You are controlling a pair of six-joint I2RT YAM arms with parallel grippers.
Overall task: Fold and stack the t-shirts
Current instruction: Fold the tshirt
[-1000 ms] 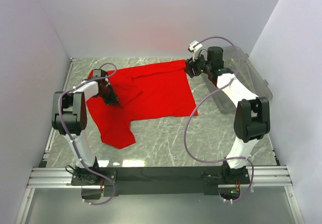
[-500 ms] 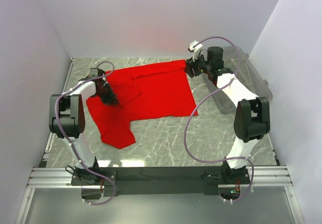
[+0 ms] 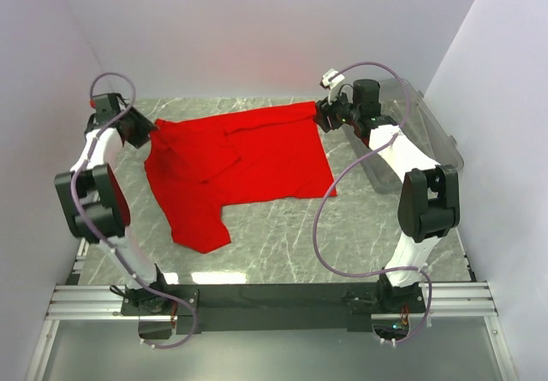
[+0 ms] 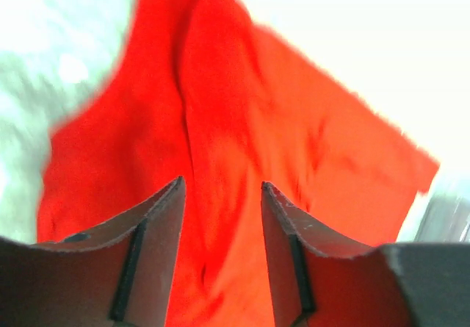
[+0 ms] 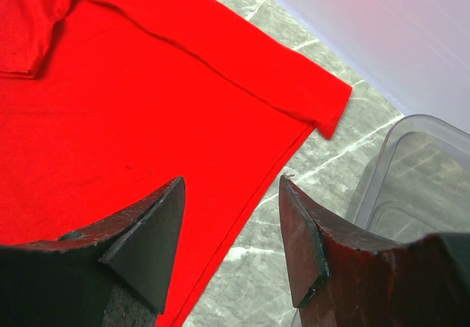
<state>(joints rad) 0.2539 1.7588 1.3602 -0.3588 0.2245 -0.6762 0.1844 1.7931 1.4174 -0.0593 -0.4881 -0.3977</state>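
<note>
**Both claws released over one spread shirt**

Spread across the middle of the marble surface (image 3: 282, 244): the red t-shirt (image 3: 265, 158), rumpled along its left side, the far side and its sleeve already folded in. Held high by the far left edge of the cloth: the left claw (image 4: 220, 187), fingers parted, gripping nothing. Poised over the far right corner: the right claw (image 5: 231, 184), likewise released, probably lined up to pinch that corner for a fold. Standing at the right wall, just beside the shirt: a clear bin (image 3: 437, 137), no cloth visible inside.
</note>
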